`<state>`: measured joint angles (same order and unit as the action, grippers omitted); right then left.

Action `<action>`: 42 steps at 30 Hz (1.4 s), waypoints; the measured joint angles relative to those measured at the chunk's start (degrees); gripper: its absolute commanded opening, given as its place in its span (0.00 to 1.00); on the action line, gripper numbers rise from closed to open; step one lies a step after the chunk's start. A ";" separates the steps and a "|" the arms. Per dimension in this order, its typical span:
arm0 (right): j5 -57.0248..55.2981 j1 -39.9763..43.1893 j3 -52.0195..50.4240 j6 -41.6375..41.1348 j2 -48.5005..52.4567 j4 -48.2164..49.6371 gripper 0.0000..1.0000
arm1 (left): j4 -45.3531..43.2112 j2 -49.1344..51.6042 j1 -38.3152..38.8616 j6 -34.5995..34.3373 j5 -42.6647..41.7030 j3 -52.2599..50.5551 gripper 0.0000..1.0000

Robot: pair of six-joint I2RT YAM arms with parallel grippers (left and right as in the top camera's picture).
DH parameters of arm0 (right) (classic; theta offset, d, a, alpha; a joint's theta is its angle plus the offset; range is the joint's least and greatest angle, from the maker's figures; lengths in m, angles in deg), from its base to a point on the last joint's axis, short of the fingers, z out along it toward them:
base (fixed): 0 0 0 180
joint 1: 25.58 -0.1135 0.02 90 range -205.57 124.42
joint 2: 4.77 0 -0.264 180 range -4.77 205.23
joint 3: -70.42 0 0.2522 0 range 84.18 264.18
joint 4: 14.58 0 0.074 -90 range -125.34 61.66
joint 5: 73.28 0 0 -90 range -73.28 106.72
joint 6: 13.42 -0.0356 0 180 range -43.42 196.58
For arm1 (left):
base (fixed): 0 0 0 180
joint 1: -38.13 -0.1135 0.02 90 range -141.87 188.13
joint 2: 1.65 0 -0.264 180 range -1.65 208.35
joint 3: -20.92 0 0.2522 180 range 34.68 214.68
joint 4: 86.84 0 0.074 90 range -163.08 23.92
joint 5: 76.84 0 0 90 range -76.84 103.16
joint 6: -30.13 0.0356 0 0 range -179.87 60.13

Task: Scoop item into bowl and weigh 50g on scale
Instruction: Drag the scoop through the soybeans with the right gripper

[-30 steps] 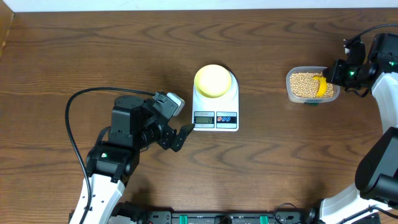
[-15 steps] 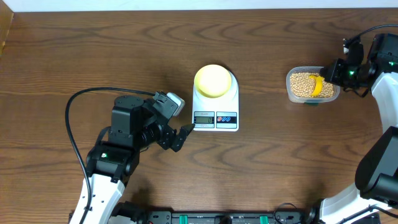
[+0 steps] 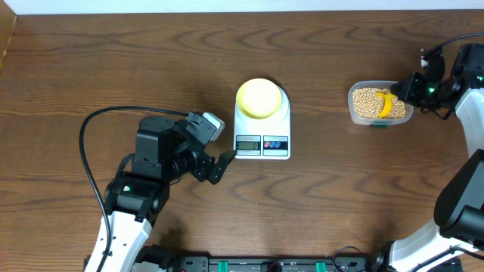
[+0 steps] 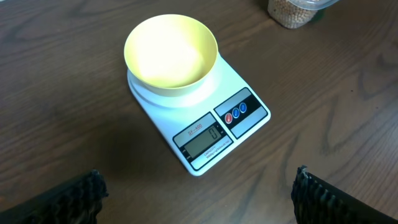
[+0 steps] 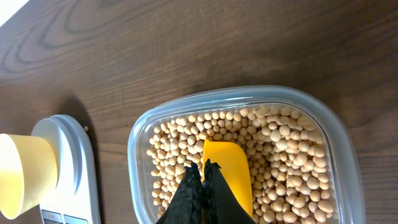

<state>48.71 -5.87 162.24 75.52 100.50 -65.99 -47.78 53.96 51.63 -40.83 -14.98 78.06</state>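
You see a flat white scale [image 3: 262, 128], its display and three buttons on the near edge. A small pale-yellow bowl [image 3: 259, 97] sits upright and empty on its platform. Tan beans [image 3: 364, 102] fill a clear container [image 3: 352, 112] well to the scale's right.

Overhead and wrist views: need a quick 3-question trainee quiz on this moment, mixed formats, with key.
1. True or false: the bowl on the scale already holds beans.
2. Where is the scoop? A) in the bowl B) in the clear container, on the beans C) on the scale
3. Short answer: which gripper stands open, facing the scale?
Key: 1 false, the bowl is empty. 2 B. 3 the left gripper; the right gripper is shut on the scoop.
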 measured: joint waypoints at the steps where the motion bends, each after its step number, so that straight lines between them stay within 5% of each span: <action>1: 0.28 0.24 0.00 0.00 0.04 -0.02 0.01 | -0.02 0.00 0.00 0.00 0.02 0.00 0.98; 42: 8.50 3.80 0.17 -11.65 6.08 5.81 0.01 | -0.02 0.00 0.00 0.00 0.02 0.00 0.98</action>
<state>57.21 -2.07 162.42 63.87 106.58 -60.18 -47.80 53.96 51.63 -40.83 -14.96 78.06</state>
